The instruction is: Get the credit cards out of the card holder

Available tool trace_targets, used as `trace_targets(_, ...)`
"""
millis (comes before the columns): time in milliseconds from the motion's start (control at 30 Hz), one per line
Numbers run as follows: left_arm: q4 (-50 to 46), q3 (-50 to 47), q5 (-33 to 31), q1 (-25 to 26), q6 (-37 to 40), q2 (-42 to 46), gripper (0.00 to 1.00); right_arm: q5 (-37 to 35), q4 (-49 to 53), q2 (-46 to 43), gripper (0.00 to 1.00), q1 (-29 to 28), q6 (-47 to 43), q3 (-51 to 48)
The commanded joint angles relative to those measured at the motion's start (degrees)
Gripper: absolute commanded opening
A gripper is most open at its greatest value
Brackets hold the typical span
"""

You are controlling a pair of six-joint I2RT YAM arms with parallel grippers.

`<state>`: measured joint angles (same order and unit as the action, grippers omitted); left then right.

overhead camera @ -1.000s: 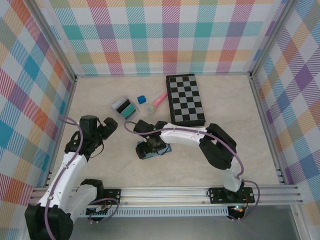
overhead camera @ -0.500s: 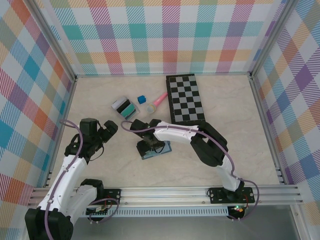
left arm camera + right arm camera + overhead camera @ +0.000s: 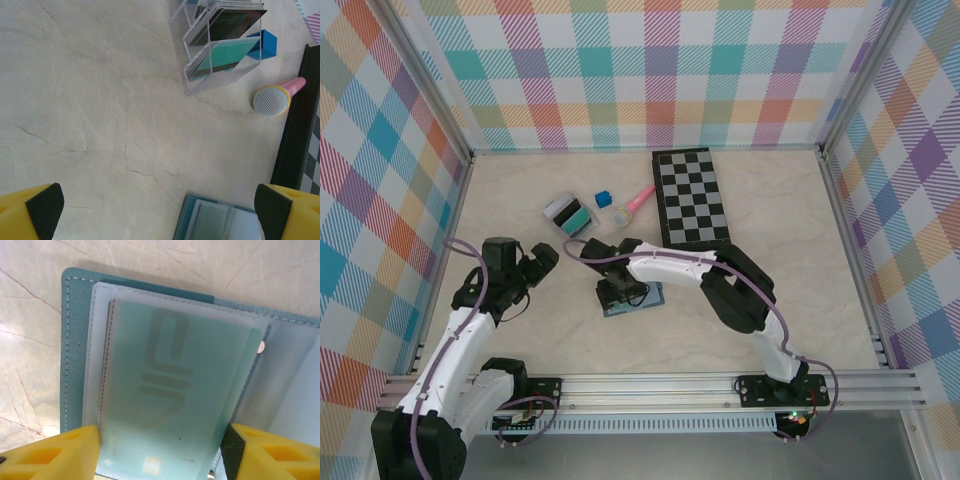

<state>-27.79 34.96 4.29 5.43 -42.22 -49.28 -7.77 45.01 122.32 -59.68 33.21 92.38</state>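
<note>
The card holder (image 3: 647,300) lies open on the table just right of centre, its slate-blue cover (image 3: 75,340) and clear sleeves facing up. A green-teal credit card (image 3: 170,390) sits inside the top translucent sleeve. My right gripper (image 3: 620,290) is directly over it, and its yellow fingers (image 3: 65,452) sit either side of the sleeved card, with the right gripper (image 3: 160,450) still part open. My left gripper (image 3: 542,262) hovers open to the left of the holder. In the left wrist view the left gripper (image 3: 159,212) holds nothing, and a corner of the card holder (image 3: 220,220) shows.
A clear acrylic stand (image 3: 568,215) holding dark and teal cards (image 3: 225,50) stands behind the left gripper. A blue block (image 3: 604,197) and a pink toy microphone (image 3: 632,205) lie beside it. The black-and-white chessboard (image 3: 692,198) lies at the back right.
The right arm shifted slightly left over the card holder, which now shows more on its right side. The left gripper drew back a little toward the near edge.
</note>
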Motion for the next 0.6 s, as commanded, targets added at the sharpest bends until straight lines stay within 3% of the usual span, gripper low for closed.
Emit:
trace_targets(0, 1.4, -1.1, 1.9, -0.5, 0.0, 0.7, 1.00, 1.7, -1.4, 0.3, 0.61, 1.3, 4.1, -1.7)
trace_targets(267, 3.9, -1.5, 5.9, -0.5, 0.1, -0.1, 1.00, 6.6, -7.0, -3.4, 0.58, 3.3, 4.9, -5.5)
trace_targets(567, 8.9, -3.9, 15.1, -0.2, -0.2, -4.5, 0.99, 10.5, -11.5, -6.6, 0.56, 6.3, 4.1, -10.0)
